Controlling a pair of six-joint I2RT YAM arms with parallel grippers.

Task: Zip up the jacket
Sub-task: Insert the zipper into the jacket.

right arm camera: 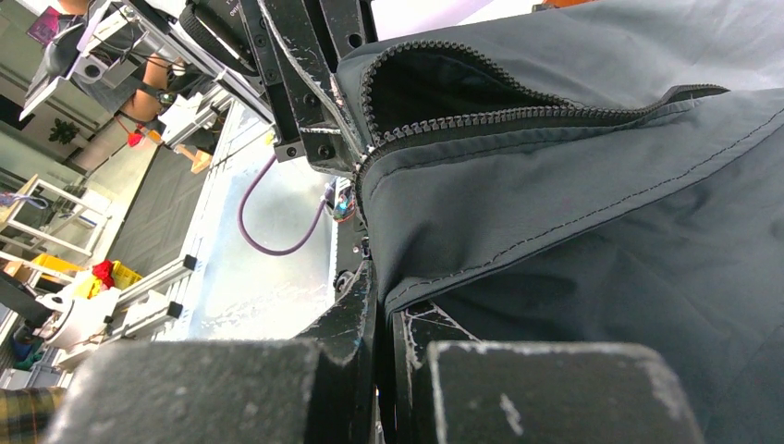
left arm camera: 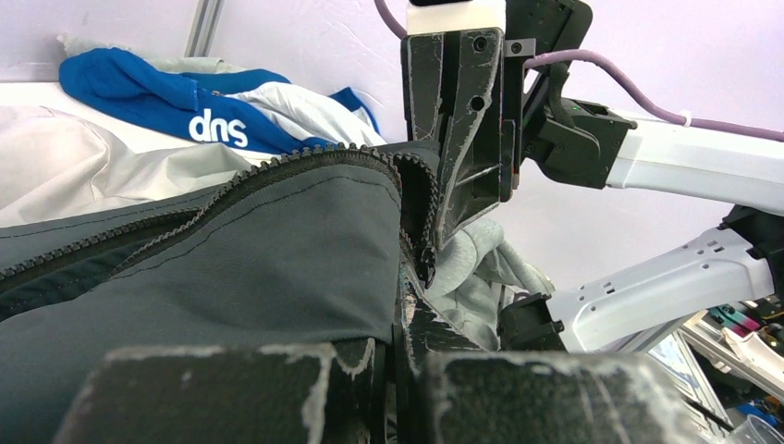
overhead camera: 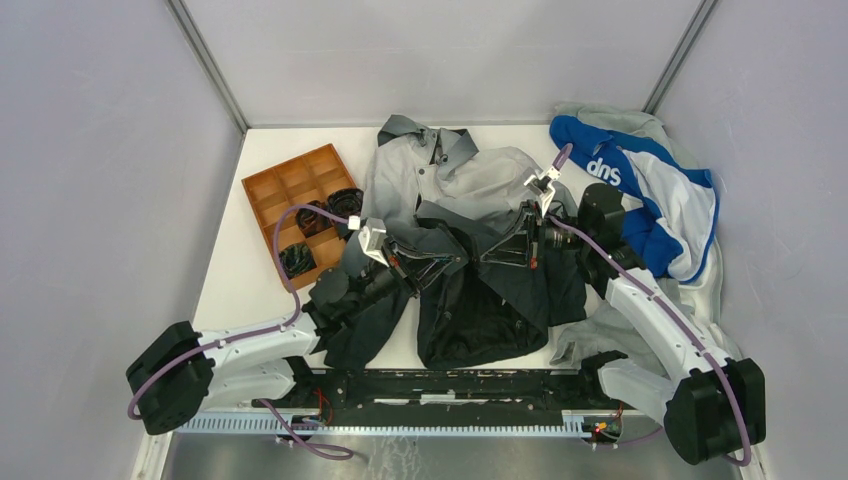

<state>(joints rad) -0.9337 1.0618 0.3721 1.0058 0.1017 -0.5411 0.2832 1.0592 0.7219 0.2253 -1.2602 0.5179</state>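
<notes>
Both arms reached inward over the jacket (overhead camera: 470,270); left gripper (overhead camera: 452,260) and right gripper (overhead camera: 492,256) pinched its dark front, an orange tray (overhead camera: 268,195) far left.

**Bystanders on the tabletop**

An orange compartment tray (overhead camera: 290,205) sits at about ten o'clock on the white table (overhead camera: 235,270), with dark crumpled items (overhead camera: 322,215) filling several of its right-hand compartments and another dark bundle (overhead camera: 298,260) in a near one. At about two o'clock lies a blue-and-white garment with white lettering (overhead camera: 640,180), heaped against the right wall. Beneath and around it spreads a pale grey sweatshirt (overhead camera: 700,290), trailing toward four o'clock along the table's right edge.
</notes>
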